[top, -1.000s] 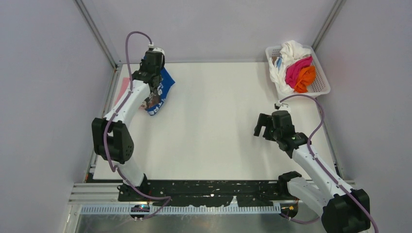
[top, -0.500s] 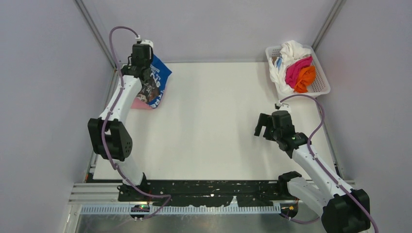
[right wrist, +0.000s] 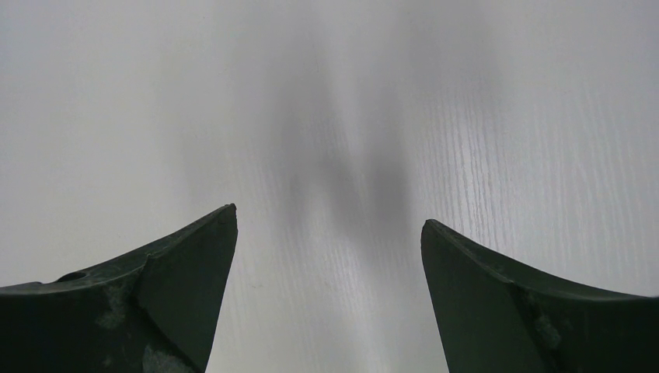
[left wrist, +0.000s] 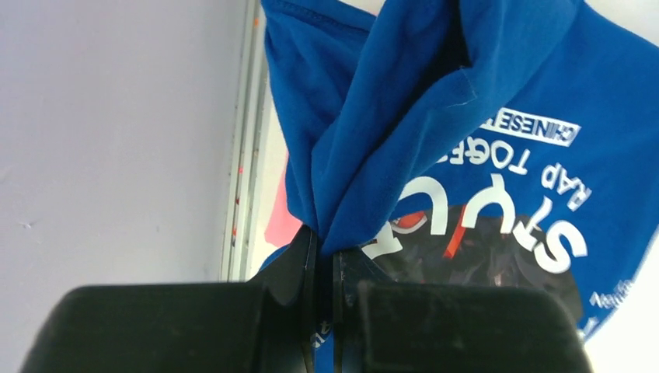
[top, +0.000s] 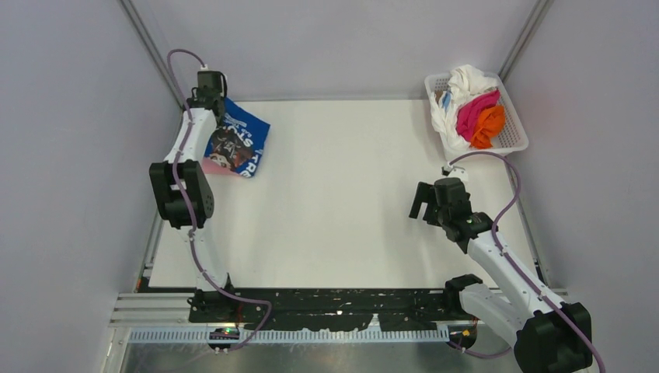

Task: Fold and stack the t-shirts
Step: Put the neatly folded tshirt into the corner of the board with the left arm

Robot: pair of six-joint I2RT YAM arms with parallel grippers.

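Note:
The royal blue t-shirt (top: 237,145) with white lettering and a dark face print hangs from my left gripper at the table's far left corner, over a light pink t-shirt (top: 216,165) whose edge peeks out beneath. My left gripper (top: 211,105) is shut on the blue shirt's far edge; in the left wrist view (left wrist: 325,256) a bunched blue fold (left wrist: 404,116) is pinched between the jaws and pink cloth (left wrist: 281,225) shows below. My right gripper (top: 423,203) is open and empty over bare table, as the right wrist view (right wrist: 329,225) shows. White (top: 466,80), magenta (top: 475,110) and orange (top: 489,124) t-shirts lie bundled in the basket.
The white plastic mesh basket (top: 515,141) stands at the far right corner. Metal frame posts and grey walls close in the table (top: 342,202) on three sides; the left rail (left wrist: 247,155) runs right beside the blue shirt.
My left gripper has carried the blue shirt back toward the far left corner and lowered it; the shirt now hangs spread flatter over the pink one. The right arm has barely moved.

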